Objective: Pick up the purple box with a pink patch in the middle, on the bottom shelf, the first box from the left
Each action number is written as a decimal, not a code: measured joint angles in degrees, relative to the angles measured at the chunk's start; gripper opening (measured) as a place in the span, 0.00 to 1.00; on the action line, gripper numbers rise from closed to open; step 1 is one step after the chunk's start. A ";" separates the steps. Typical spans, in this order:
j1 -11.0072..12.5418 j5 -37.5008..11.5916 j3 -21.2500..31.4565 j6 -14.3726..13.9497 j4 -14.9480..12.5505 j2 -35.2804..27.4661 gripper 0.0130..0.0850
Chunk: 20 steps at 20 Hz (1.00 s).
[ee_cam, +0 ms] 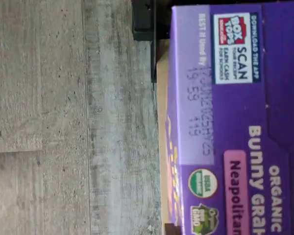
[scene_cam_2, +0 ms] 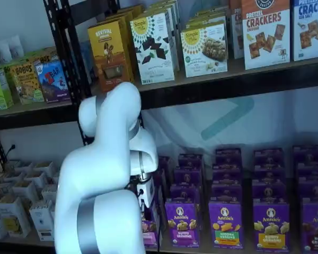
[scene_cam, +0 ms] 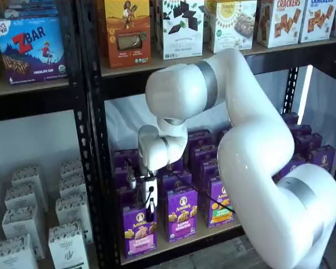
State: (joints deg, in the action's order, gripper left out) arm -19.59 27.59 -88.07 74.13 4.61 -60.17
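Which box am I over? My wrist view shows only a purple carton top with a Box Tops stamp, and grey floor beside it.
Observer: You are over the purple box with the pale pink panel. It is at the end of the front row on the bottom shelf.
Operator: Is the gripper on it?
Observer: Yes. In a shelf view the gripper meets the box's top edge, with its fingers closed on it and no gap showing.
Operator: Is it lifted yet?
Observer: No. Its base stands on the board, level with the neighbouring Annie's carton.
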 joint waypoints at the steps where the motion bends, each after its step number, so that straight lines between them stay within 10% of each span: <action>1: -0.01 -0.05 0.15 -0.18 -0.18 0.11 0.28; 20: 0.51 -9.23 26.21 -10.49 -12.10 18.51 0.28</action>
State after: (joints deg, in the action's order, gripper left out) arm -19.08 18.36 -61.85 63.64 -7.49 -41.66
